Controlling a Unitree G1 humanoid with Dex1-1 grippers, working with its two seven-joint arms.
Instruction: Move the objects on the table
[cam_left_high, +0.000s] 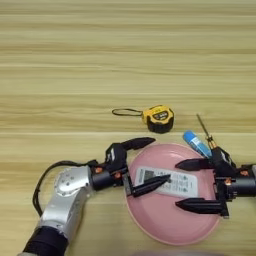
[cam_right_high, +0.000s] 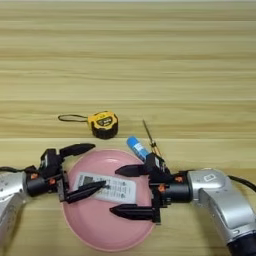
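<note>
Resting in pink plate (cam_left_high: 150, 220), white remote (cam_left_high: 167, 181), left gripper (cam_left_high: 145, 166) and right gripper (cam_left_high: 191, 184) spread wide

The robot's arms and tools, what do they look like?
Both arms have silver-grey metal shells ending in black wrist housings with small orange marks. Each tool, left and right, has two long pointed black fingers. A black cable loops beside the left arm, whose near end is black.

light: bright, even, warm | shadows: faint, soft, close under the round pink plastic plate (cam_left_high: 150, 220) low in frame | glare: none on light wooden plank table (cam_left_high: 125, 60) | focus: mildly soft overall
</note>
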